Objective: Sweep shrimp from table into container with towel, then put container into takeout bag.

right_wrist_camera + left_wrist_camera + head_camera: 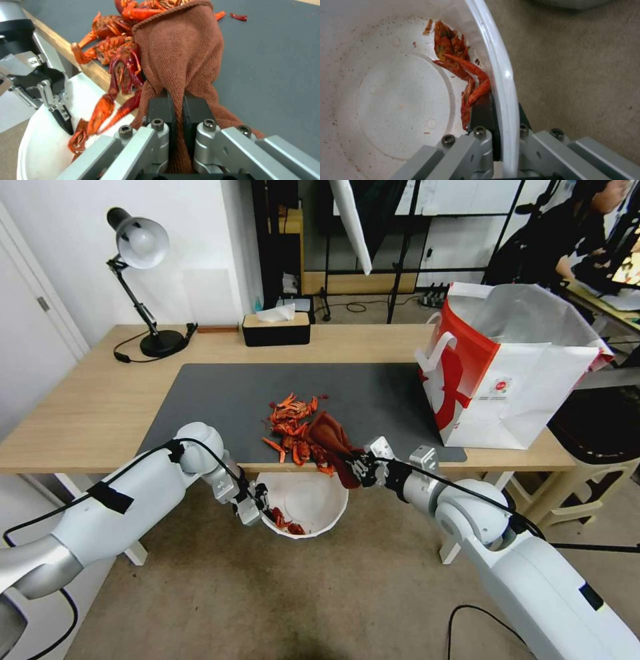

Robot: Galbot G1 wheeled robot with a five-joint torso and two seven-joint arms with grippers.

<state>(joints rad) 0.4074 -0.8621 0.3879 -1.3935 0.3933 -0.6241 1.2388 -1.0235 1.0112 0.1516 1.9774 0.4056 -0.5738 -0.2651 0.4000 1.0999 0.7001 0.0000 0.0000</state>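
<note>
The shrimp [295, 430] lay mostly in a loose red-orange pile on the dark grey mat [220, 400] near the front edge of the surface [87, 407], and you could see a few pieces already inside the container [313, 500], gathered against its wall beside the left gripper. Your right gripper [357, 468] reached in at the front edge of the surface with its fingers [196, 110] clenched on a bunched corner of the red-brown towel [330, 437]; the rest of the cloth draped forward over the mat and pressed against the right side of the pile. In the right wrist view several shrimp hung right at the edge of the surface, just above the white bowl, and two looked to be between the edge and the bowl. Your left gripper [257, 507] held the container below the edge of the surface, above the floor [233, 593], its fingers [483, 112] clamped on the rim with one inside and one outside the wall. The bowl sat tilted, its opening turned up toward the edge. The takeout bag [513, 373] stood upright and open on the right end of the surface, well apart from the pile. A black tissue box [276, 329] and a desk lamp [143, 273] stood along the far side.
</note>
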